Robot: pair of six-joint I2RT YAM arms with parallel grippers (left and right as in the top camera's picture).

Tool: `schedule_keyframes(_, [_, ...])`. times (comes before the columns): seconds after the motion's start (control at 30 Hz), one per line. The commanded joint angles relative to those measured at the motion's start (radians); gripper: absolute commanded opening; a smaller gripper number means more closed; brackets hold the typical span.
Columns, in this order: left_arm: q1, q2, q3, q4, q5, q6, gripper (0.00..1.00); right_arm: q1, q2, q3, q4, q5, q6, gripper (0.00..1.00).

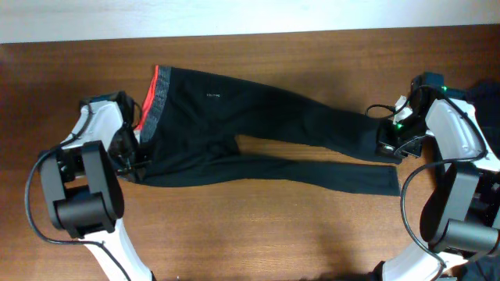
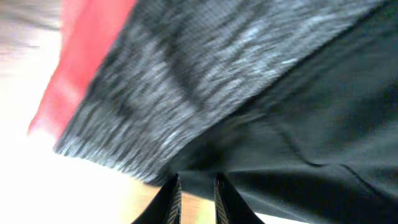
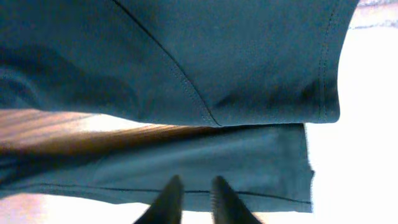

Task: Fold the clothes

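Observation:
The black trousers (image 1: 266, 133) lie flat across the table, with the grey, red-edged waistband (image 1: 158, 97) at the left and the leg cuffs at the right. My left gripper (image 1: 134, 160) sits at the lower waist corner. In the left wrist view its fingers (image 2: 197, 182) are close together, with their tips at the edge of the black fabric just below the waistband (image 2: 186, 81). My right gripper (image 1: 388, 146) sits at the cuffs. In the right wrist view its fingers (image 3: 194, 183) are close together above the lower leg.
The brown wooden table (image 1: 258, 226) shows in front of and behind the trousers. A dark heap of other garments (image 1: 484, 97) lies at the far right edge behind the right arm. The white arm bodies stand at both lower corners.

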Motion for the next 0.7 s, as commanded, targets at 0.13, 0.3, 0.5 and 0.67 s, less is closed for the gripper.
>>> schedule_keyframes(0.13, [0.048,-0.004,-0.002,-0.005,-0.058,-0.023,0.20,0.005,0.000,-0.006,-0.062,-0.003,-0.008,0.43])
schedule_keyframes(0.3, [0.039,-0.004,0.076,-0.040,0.045,-0.023,0.26,0.003,0.000,-0.006,-0.109,-0.012,-0.008,0.55])
schedule_keyframes(0.5, [-0.004,-0.005,0.312,-0.171,0.109,-0.023,0.30,-0.020,-0.001,0.014,-0.142,-0.017,-0.008,0.61])
schedule_keyframes(0.67, [-0.064,-0.005,0.432,-0.192,0.122,-0.019,0.32,-0.080,-0.001,0.014,-0.199,-0.012,-0.010,0.63])
